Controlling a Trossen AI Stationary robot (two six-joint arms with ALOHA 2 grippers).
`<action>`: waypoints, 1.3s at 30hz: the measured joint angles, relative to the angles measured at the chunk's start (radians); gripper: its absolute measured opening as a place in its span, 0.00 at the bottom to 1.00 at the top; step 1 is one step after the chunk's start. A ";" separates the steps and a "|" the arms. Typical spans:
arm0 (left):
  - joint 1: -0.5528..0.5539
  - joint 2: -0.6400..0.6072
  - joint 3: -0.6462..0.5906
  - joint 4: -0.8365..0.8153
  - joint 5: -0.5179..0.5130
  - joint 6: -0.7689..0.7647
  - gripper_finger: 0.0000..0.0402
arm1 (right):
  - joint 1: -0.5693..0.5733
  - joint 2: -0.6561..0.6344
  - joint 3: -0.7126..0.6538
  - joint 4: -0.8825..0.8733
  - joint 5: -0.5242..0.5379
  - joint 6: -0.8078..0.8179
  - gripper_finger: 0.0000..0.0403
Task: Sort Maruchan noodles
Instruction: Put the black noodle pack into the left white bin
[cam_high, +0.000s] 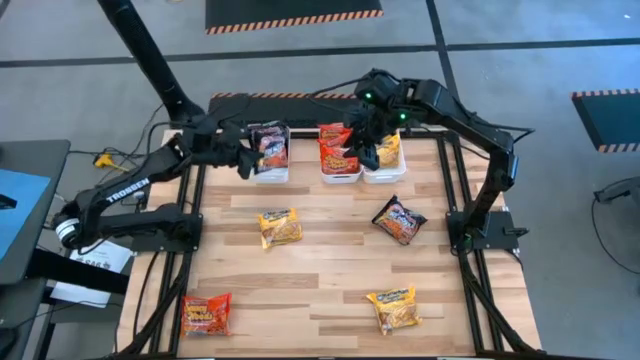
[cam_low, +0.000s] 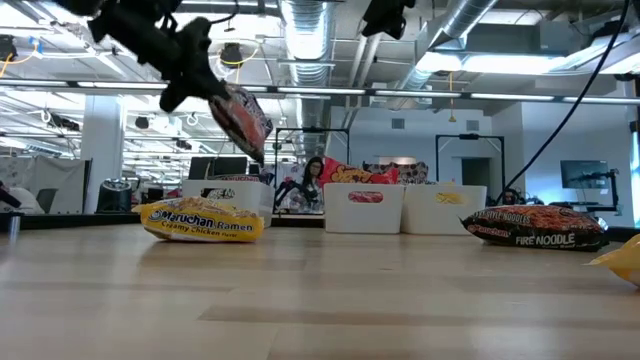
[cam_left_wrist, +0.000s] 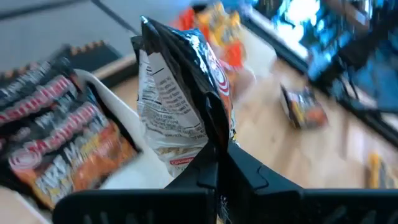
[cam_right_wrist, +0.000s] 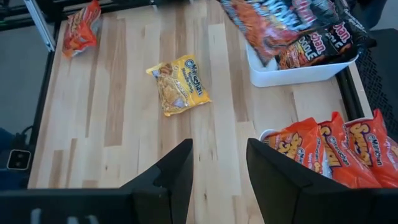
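Black noodle packet is gripped by the closed left hand above the leftmost white bin. Right hand is held open over the other bins; four packets lie on the wooden surface.

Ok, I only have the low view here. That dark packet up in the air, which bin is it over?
Observer: The left gripper is shut on the dark packet, over the left bin, which already holds dark packets.
Operator: And the right gripper?
Observer: The right gripper is open and empty, above the middle and right bins.
Operator: How many packets lie loose?
Observer: Four: a yellow packet, a second yellow packet, a loose dark packet, and a red packet far from the bins on the left arm's side.
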 joint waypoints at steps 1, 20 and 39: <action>0.014 0.000 -0.028 0.052 -0.002 -0.007 0.00 | -0.001 0.000 0.000 0.000 0.003 0.000 0.43; 0.184 0.147 -0.191 0.307 0.076 0.022 0.00 | -0.011 0.000 0.000 -0.004 0.021 -0.071 0.43; 0.185 0.324 -0.191 0.342 0.026 0.038 0.02 | -0.011 0.000 0.000 0.000 0.063 -0.014 0.43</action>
